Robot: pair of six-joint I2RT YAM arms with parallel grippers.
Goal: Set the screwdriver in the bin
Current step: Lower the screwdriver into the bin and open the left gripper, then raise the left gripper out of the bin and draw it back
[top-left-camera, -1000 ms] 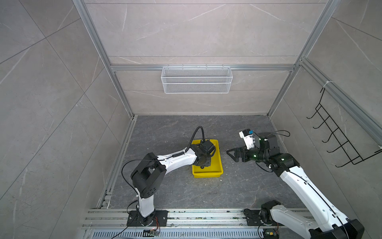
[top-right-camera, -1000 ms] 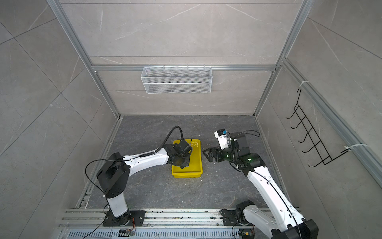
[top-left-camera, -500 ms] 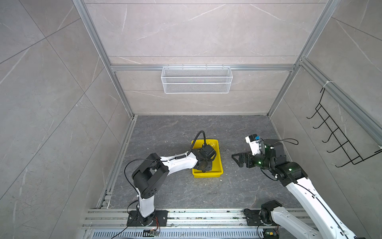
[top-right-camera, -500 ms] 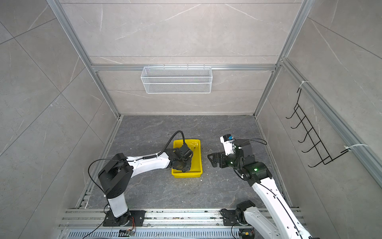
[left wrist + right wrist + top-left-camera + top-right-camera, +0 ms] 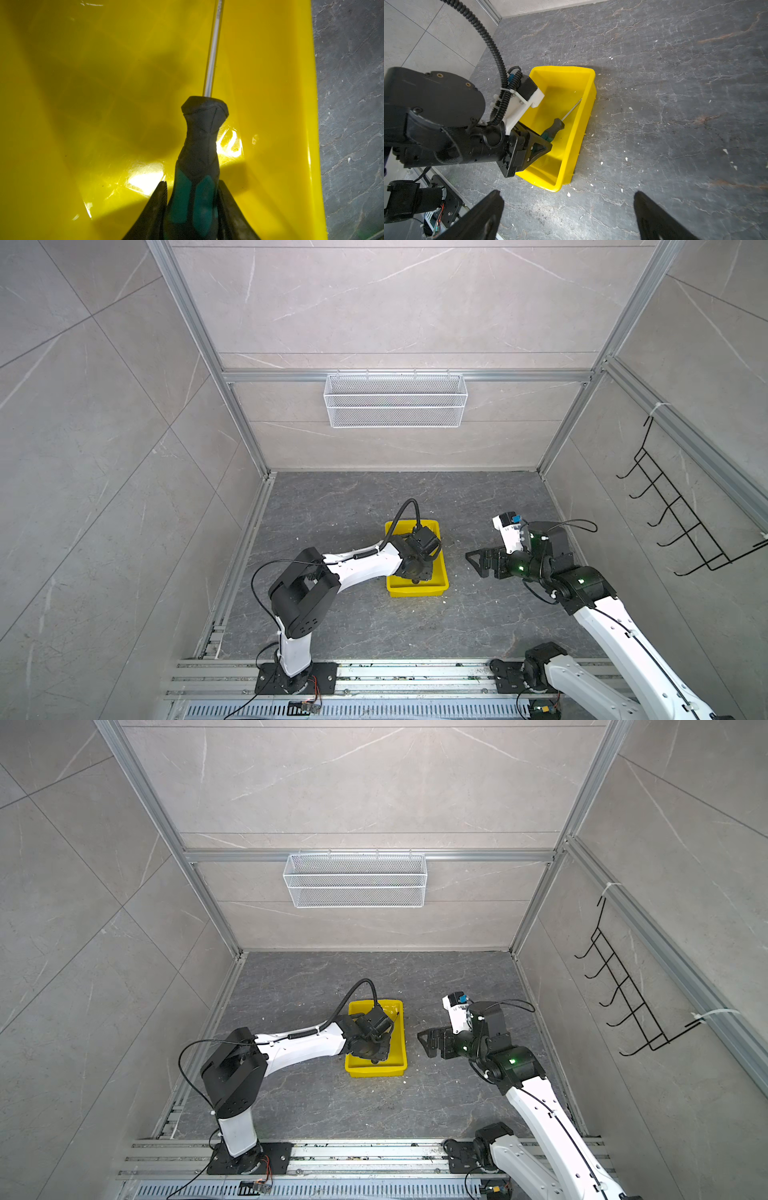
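Over on the left, the left gripper (image 5: pixel 192 185) is clamped on the green-and-black handle of the screwdriver (image 5: pixel 200 135), held low inside the yellow bin (image 5: pixel 564 69) with its thin shaft reaching toward a side wall. It looks light and rigid. The fat rubbery handle seems the safer hold, since the shaft would likely slip. On the right, the right gripper (image 5: pixel 476 562) hangs spread and empty.

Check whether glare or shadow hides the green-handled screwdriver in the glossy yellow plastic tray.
Left wrist view: white glare on the yellow plastic tray flanks the green-handled screwdriver, shadow alongside, outline sharp. Right wrist view: evenly lit, screwdriver clear. Both top views: left arm covers most of it.
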